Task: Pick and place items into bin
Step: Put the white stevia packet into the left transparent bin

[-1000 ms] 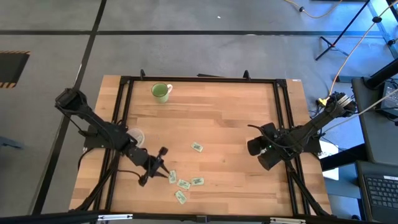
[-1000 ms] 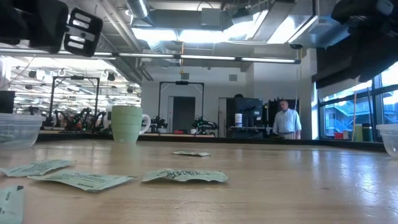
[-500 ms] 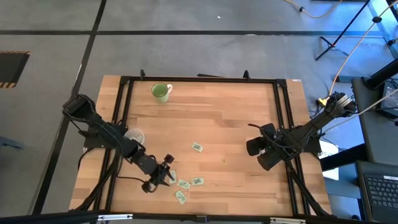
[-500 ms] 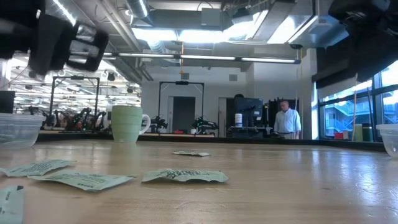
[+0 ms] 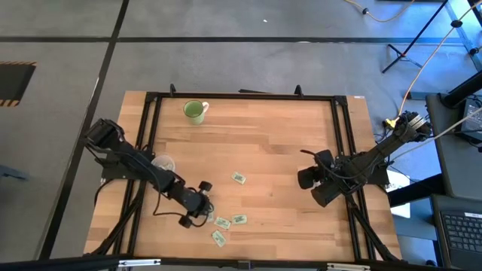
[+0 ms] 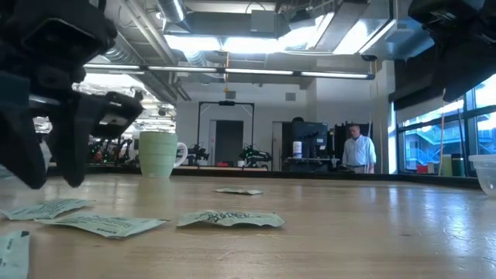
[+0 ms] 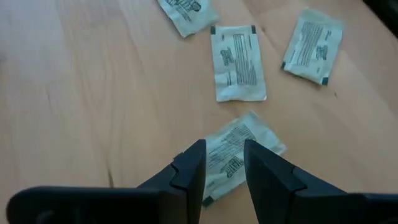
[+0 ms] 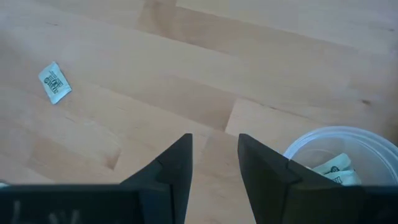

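Note:
Several light green and white packets lie flat on the wooden table near its front: one (image 5: 239, 178) apart, three (image 5: 223, 223) close together. My left gripper (image 7: 222, 167) hangs open just above another packet (image 7: 239, 144), one finger on either side of it, and I see no touch. In the low view, my left gripper (image 6: 53, 174) points down close over the table. My right gripper (image 8: 214, 155) is open with nothing between its fingers, held high at the table's right over a clear bin (image 8: 329, 155) with packets inside.
A light green mug (image 5: 195, 111) stands at the far left of the table. A second clear bin (image 5: 162, 162) sits beside my left arm. Black frame rails run along the table's edges. A person stands far off in the room behind (image 6: 356, 151).
My left gripper has come almost straight down from high over the table's left, tipping further downward. It now hangs just over one packet. The packets have not moved.

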`<action>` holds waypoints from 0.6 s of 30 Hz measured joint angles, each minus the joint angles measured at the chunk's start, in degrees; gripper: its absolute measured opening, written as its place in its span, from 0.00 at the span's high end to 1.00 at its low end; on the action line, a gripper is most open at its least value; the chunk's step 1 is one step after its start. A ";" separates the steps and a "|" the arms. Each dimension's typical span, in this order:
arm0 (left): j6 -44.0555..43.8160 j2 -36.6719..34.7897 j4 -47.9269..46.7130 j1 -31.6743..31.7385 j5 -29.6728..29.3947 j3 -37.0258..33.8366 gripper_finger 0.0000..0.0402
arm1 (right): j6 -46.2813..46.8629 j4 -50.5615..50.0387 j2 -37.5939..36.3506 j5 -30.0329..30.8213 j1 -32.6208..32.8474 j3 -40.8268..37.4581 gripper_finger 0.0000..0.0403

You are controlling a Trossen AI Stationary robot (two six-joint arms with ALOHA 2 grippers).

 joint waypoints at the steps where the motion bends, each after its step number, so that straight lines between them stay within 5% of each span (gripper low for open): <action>1: -0.14 0.32 0.09 -0.01 0.38 0.01 0.74 | -0.02 -0.02 0.00 -0.02 0.00 0.00 0.67; 18: -0.63 4.76 0.28 -0.06 -0.50 0.24 0.85 | -1.56 -0.07 0.00 -0.07 0.02 -0.04 0.67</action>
